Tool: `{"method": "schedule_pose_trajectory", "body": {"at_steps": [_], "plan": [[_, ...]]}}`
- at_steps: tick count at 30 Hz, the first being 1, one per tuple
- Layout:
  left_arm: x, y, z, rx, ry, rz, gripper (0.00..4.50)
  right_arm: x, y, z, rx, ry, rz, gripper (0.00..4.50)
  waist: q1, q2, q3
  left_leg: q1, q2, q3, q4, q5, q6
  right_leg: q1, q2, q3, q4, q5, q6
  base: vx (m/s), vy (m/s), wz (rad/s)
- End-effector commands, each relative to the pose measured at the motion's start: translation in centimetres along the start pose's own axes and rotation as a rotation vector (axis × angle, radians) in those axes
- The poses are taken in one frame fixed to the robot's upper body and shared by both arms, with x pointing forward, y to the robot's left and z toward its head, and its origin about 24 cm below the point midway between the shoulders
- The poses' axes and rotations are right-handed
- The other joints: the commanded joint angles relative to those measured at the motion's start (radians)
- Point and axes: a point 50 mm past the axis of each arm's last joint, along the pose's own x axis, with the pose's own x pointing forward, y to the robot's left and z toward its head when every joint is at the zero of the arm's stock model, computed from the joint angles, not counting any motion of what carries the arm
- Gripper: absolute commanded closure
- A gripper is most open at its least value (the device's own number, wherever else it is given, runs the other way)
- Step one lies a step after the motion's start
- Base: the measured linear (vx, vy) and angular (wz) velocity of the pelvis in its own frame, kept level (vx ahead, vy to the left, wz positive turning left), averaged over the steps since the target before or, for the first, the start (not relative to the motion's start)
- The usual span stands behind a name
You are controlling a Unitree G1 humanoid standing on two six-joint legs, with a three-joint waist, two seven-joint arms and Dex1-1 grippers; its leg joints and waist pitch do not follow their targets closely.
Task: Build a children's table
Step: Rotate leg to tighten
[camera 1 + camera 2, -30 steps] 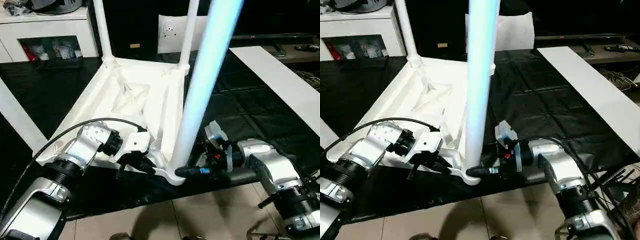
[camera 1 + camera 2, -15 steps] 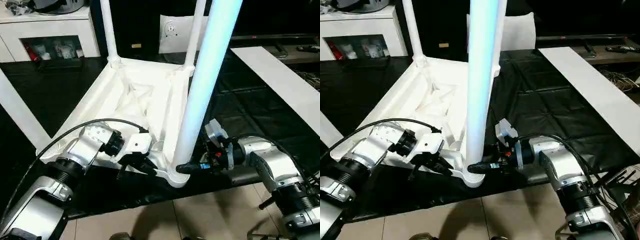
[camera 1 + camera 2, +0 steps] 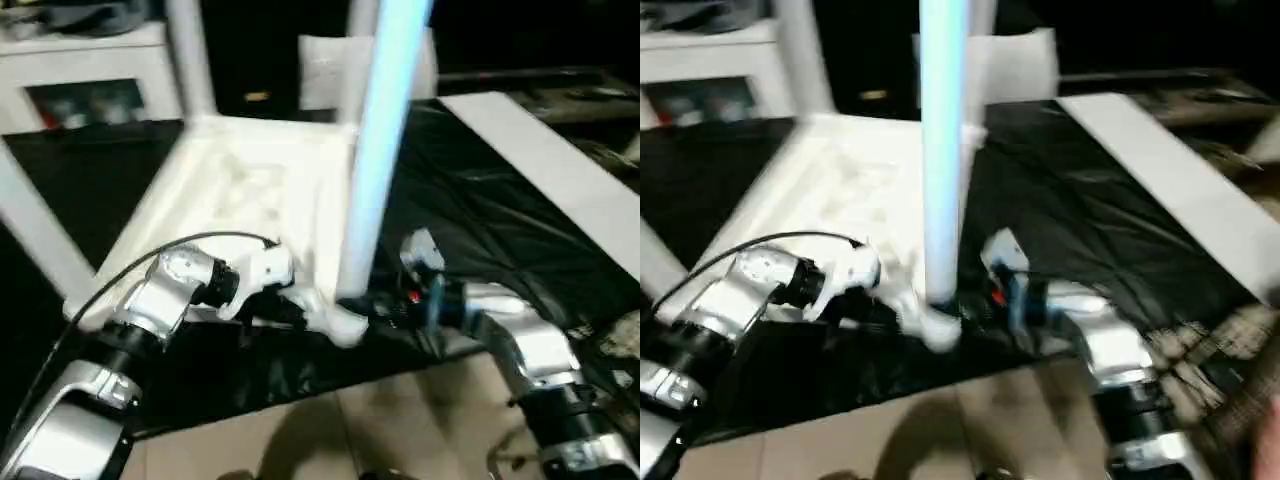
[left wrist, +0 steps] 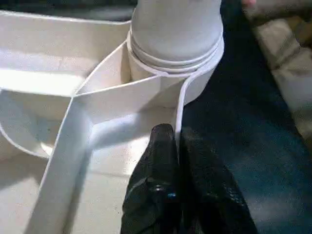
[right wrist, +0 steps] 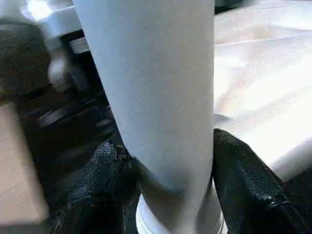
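Socket [image 4: 178, 58] at the tabletop's nearest corner holds the foot of a long white leg [image 3: 383, 150], which stands upright in it, seated down to a ringed collar. The right gripper [image 5: 168, 165] grips this leg just above the socket, one black finger on each side and both touching the tube. On the other side of the same corner, the left gripper [image 4: 178, 183] has its fingers pressed together on the thin white rim of the tabletop [image 3: 250, 190], pinching that edge just short of the socket. Both silver forearms reach in low from the near side, the left bent at the elbow with a black cable arching over it. The tabletop lies ribbed underside up on black sheeting [image 3: 470, 220]. Beyond the grippers, more legs stand at the other corners, their upper ends cut off. Farther off stand a white cabinet [image 3: 90, 75] and a flat white panel [image 3: 325, 70], both blurred.
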Motion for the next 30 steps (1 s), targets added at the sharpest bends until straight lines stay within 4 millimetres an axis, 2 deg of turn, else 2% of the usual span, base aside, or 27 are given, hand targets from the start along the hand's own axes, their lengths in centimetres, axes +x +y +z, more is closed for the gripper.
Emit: {"method": "schedule_pose_trajectory", "body": {"at_steps": [1, 2, 3, 5, 7, 8, 9, 10, 11, 12, 13, 14, 17, 20, 24, 26, 27, 28, 29, 30], "plan": [[1.4, 0.2, 1.6, -0.068, -0.097, 0.135, 4.50, 3.0, 1.4, 0.3, 0.035, -0.035, -0.002, 2.52, -0.011, -0.007, -0.050, -0.002, 0.026, -0.024, -0.074, -0.344, 0.004, 0.045, -0.065, 0.022, -0.115, -0.678, -0.011, 0.000, 0.000, 0.00], [2.5, 0.2, 2.4, -0.114, -0.133, 0.206, 4.50, 4.3, 1.2, 0.5, 0.069, -0.053, -0.101, 2.52, -0.025, -0.003, -0.050, -0.001, 0.030, -0.026, -0.075, -0.360, -0.002, 0.041, -0.065, 0.019, -0.116, -0.670, -0.019, 0.000, 0.000, 0.00], [2.6, 0.2, 2.5, -0.116, -0.135, 0.209, 4.50, 4.4, 1.2, 0.5, 0.070, -0.053, -0.106, 2.52, -0.033, -0.004, -0.052, 0.001, 0.027, -0.027, -0.071, -0.368, -0.004, 0.041, -0.066, 0.015, -0.120, -0.674, -0.016, 0.000, 0.000, 0.00], [3.4, 0.3, 3.1, -0.144, -0.153, 0.249, 4.50, 5.2, 0.9, 0.7, 0.084, -0.054, -0.176, 2.52, -0.053, -0.003, -0.056, -0.008, 0.025, -0.030, -0.073, -0.354, 0.017, 0.052, -0.066, 0.015, -0.119, -0.631, -0.022, 0.000, 0.000, 0.00], [3.9, 0.5, 3.7, -0.154, -0.160, 0.293, 4.50, 5.7, 0.7, 0.8, 0.106, -0.055, -0.237, 2.52, -0.061, -0.002, -0.059, -0.012, 0.028, -0.030, -0.076, -0.342, 0.028, 0.052, -0.066, 0.021, -0.114, -0.582, -0.042, 0.000, 0.000, 0.00], [4.3, 0.7, 4.2, -0.164, -0.163, 0.331, 4.50, 6.3, 0.5, 0.8, 0.113, -0.035, -0.284, 2.52, -0.063, -0.003, -0.060, -0.009, 0.029, -0.027, -0.076, -0.325, 0.033, 0.048, -0.067, 0.028, -0.109, -0.546, -0.066, 0.000, 0.000, 0.00], [4.3, 0.7, 4.2, -0.164, -0.163, 0.331, 4.50, 6.3, 0.5, 0.8, 0.113, -0.035, -0.284, 2.52, -0.063, -0.003, -0.060, -0.009, 0.029, -0.027, -0.076, -0.325, 0.033, 0.048, -0.067, 0.028, -0.109, -0.546, -0.066, 0.000, 0.000, 0.00], [4.5, 0.8, 4.6, -0.172, -0.162, 0.359, 4.50, 6.6, 0.4, 0.6, 0.106, -0.006, -0.324, 2.52, -0.061, 0.005, -0.064, -0.008, 0.029, -0.023, -0.075, -0.287, 0.044, 0.050, -0.066, 0.038, -0.099, -0.477, -0.101, 0.000, 0.000, 0.00], [4.5, 0.8, 4.6, -0.172, -0.162, 0.359, 4.50, 6.6, 0.4, 0.6, 0.106, -0.006, -0.324, 2.52, -0.064, 0.000, -0.064, -0.012, 0.030, -0.021, -0.076, -0.271, 0.047, 0.050, -0.064, 0.041, -0.095, -0.448, -0.112, 0.000, 0.000, 0.00], [4.5, 0.8, 4.7, -0.168, -0.162, 0.369, 4.50, 6.6, 0.3, 0.6, 0.105, -0.002, -0.334, 2.52, -0.061, -0.003, -0.064, -0.014, 0.030, -0.019, -0.076, -0.250, 0.058, 0.052, -0.061, 0.044, -0.089, -0.416, -0.127, 0.000, 0.000, 0.00], [4.4, 0.8, 4.7, -0.153, -0.151, 0.372, 4.50, 6.5, 0.3, 0.6, 0.110, -0.022, -0.322, 1.97, -0.058, -0.005, -0.066, -0.015, 0.027, -0.015, -0.072, -0.229, 0.067, 0.053, -0.063, 0.048, -0.086, -0.399, -0.139, 0.000, 0.000, 0.00], [4.4, 0.8, 4.7, -0.149, -0.147, 0.372, 4.50, 6.4, 0.3, 0.6, 0.110, -0.027, -0.321, 1.83, -0.056, -0.004, -0.066, -0.017, 0.029, -0.014, -0.072, -0.206, 0.075, 0.055, -0.065, 0.051, -0.082, -0.382, -0.148, 0.000, 0.000, 0.00], [4.2, 0.5, 4.2, -0.135, -0.127, 0.368, 4.50, 6.1, 0.4, 0.4, 0.099, -0.038, -0.321, 1.78, -0.051, -0.002, -0.068, -0.019, 0.031, -0.013, -0.071, -0.169, 0.085, 0.059, -0.064, 0.053, -0.074, -0.335, -0.163, 0.000, 0.000, 0.00], [3.9, 0.3, 3.7, -0.123, -0.120, 0.348, 4.50, 5.3, 0.1, 0.3, 0.082, -0.054, -0.330, 1.36, -0.044, 0.000, -0.070, -0.016, 0.033, -0.011, -0.071, -0.150, 0.086, 0.059, -0.061, 0.055, -0.069, -0.302, -0.174, 0.000, 0.000, 0.00], [3.5, 0.0, 3.0, -0.094, -0.116, 0.304, 4.50, 3.8, -0.2, 0.3, 0.071, -0.083, -0.328, 0.97, -0.040, 0.002, -0.067, -0.011, 0.036, -0.010, -0.075, -0.171, 0.081, 0.058, -0.059, 0.056, -0.070, -0.303, -0.181, 0.000, 0.000, 0.00], [3.0, 0.0, 2.3, -0.073, -0.113, 0.274, 4.50, 2.2, -0.3, 0.4, 0.048, -0.110, -0.287, 0.87, -0.037, 0.002, -0.066, -0.010, 0.037, -0.011, -0.076, -0.190, 0.079, 0.058, -0.059, 0.058, -0.070, -0.314, -0.177, 0.000, 0.000, 0.00], [2.9, 0.0, 2.3, -0.072, -0.113, 0.272, 4.50, 2.1, -0.3, 0.4, 0.045, -0.112, -0.283, 0.70, -0.033, 0.002, -0.066, -0.008, 0.037, -0.010, -0.077, -0.191, 0.080, 0.059, -0.059, 0.057, -0.075, -0.319, -0.170, 0.000, 0.000, 0.00], [2.9, 0.0, 2.2, -0.072, -0.111, 0.272, 4.50, 1.9, -0.3, 0.4, 0.039, -0.112, -0.277, 0.70, -0.032, 0.001, -0.066, -0.008, 0.038, -0.010, -0.077, -0.192, 0.080, 0.057, -0.059, 0.059, -0.070, -0.314, -0.173, 0.000, 0.000, 0.00], [2.6, 0.1, 1.9, -0.058, -0.104, 0.262, 4.50, 1.1, -0.3, 0.4, 0.013, -0.112, -0.245, 0.48, -0.029, 0.002, -0.065, -0.007, 0.038, -0.009, -0.078, -0.195, 0.080, 0.057, -0.058, 0.058, -0.073, -0.321, -0.170, 0.000, 0.000, 0.00], [2.4, 0.1, 1.7, -0.053, -0.099, 0.252, 4.50, 0.6, -0.3, 0.4, 0.000, -0.107, -0.229, 0.48, -0.026, 0.002, -0.064, -0.006, 0.038, -0.009, -0.078, -0.205, 0.077, 0.055, -0.060, 0.059, -0.074, -0.337, -0.167, 0.000, 0.000, 0.00]]}}
